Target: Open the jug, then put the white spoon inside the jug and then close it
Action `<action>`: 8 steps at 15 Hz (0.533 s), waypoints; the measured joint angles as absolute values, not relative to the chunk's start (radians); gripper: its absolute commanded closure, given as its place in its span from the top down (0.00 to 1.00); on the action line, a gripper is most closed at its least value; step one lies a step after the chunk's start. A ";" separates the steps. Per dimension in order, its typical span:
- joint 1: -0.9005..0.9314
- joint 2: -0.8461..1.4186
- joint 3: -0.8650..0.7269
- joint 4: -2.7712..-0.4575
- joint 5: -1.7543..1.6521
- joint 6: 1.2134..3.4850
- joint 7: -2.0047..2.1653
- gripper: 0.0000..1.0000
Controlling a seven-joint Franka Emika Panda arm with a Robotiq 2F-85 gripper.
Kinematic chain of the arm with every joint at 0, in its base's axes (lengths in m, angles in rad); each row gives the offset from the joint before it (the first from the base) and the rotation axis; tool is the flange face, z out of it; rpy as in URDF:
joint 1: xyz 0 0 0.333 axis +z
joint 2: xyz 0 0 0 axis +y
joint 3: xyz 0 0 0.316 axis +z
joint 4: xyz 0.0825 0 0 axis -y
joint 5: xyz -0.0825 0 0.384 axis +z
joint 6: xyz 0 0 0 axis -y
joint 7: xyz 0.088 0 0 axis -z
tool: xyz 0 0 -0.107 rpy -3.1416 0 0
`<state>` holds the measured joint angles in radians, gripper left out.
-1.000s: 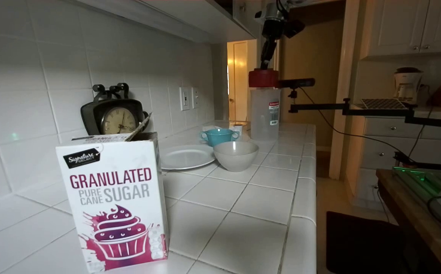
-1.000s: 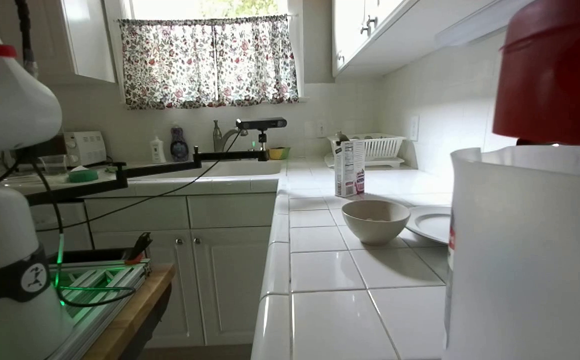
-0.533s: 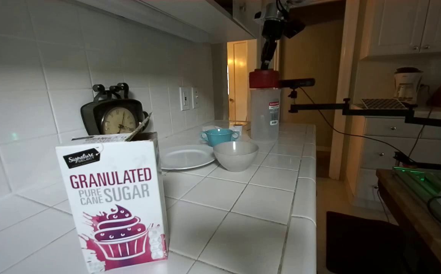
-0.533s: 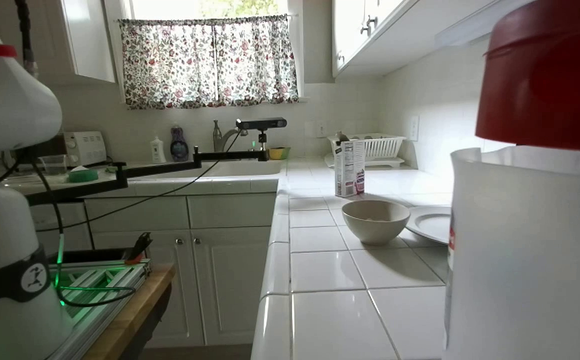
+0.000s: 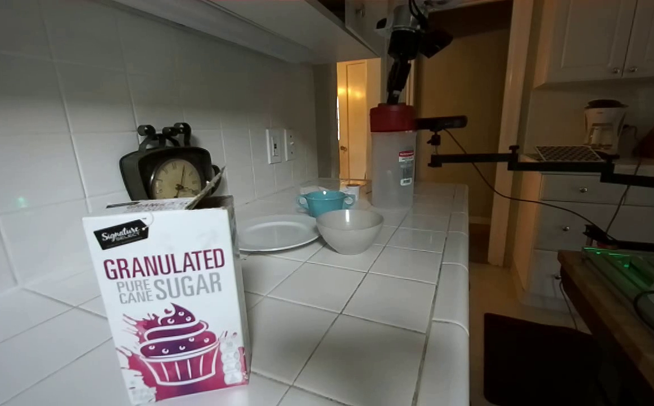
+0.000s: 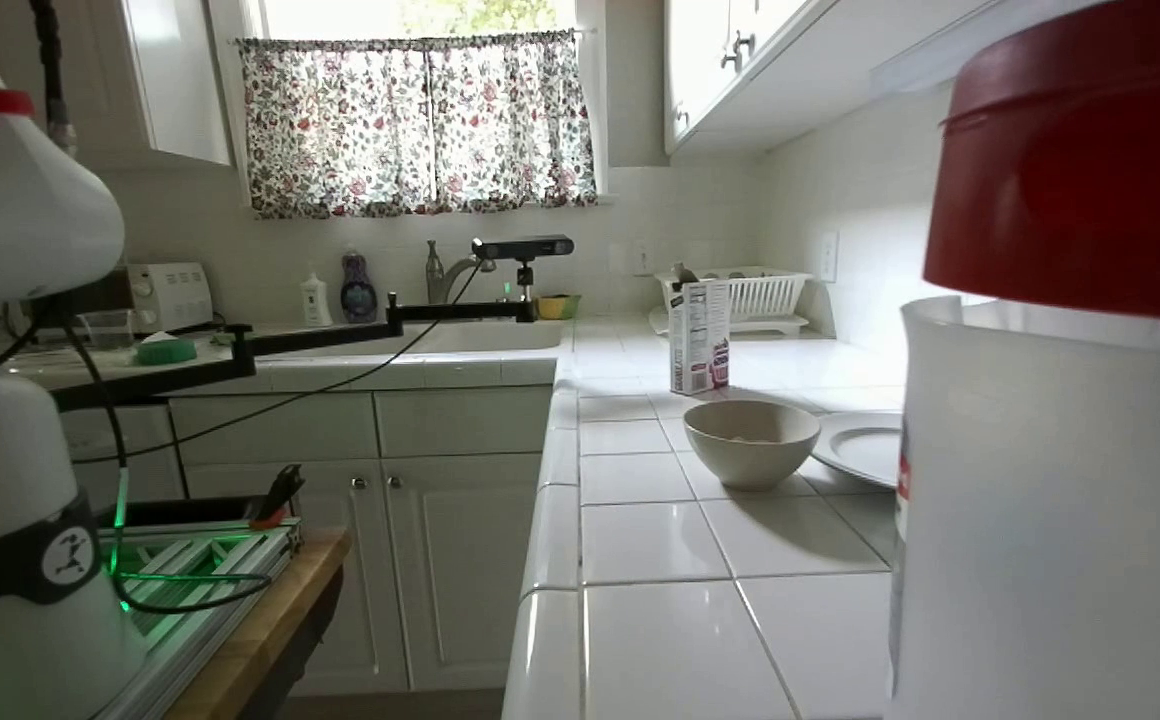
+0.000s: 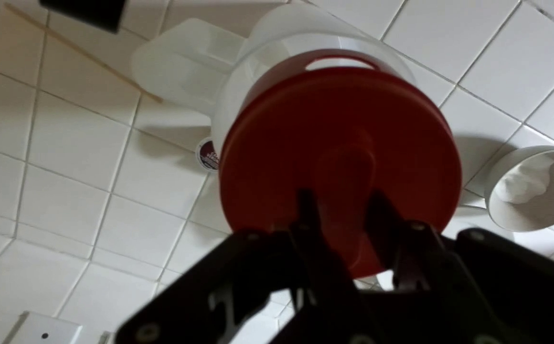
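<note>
The jug (image 5: 389,169) is tall, clear plastic and upright on the tiled counter. It also shows large in an exterior view (image 6: 1050,520) and in the wrist view (image 7: 301,19). Its round red lid (image 5: 393,119) is off the rim, slightly tilted, and hangs just above the jug's mouth. In an exterior view the lid (image 6: 1080,180) overhangs the rim on the left; whether it touches is unclear. My gripper (image 7: 341,203) is shut on the raised grip of the lid (image 7: 410,143). The jug's inside is mostly hidden by the lid. I cannot make out the white spoon.
A bowl (image 7: 535,191) with something white in it stands near the jug, beside a plate (image 5: 276,234) and a blue cup (image 5: 326,204). A sugar box (image 5: 169,304) stands further along. A thin tan stick (image 7: 86,52) lies by the jug. Cabinets (image 5: 304,22) hang above.
The lid in my gripper has moved left over the jug's mouth in an exterior view and has come slightly lower. The jug and the other things stay in place.
</note>
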<state>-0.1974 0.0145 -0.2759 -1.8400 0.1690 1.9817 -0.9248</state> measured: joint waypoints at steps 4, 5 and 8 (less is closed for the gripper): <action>-0.205 0.020 -0.276 -1.840 0.169 1.982 -0.925 0.08; -0.207 0.022 -0.276 -1.840 0.169 1.982 -0.925 0.08; -0.213 0.024 -0.276 -1.840 0.169 1.982 -0.925 0.08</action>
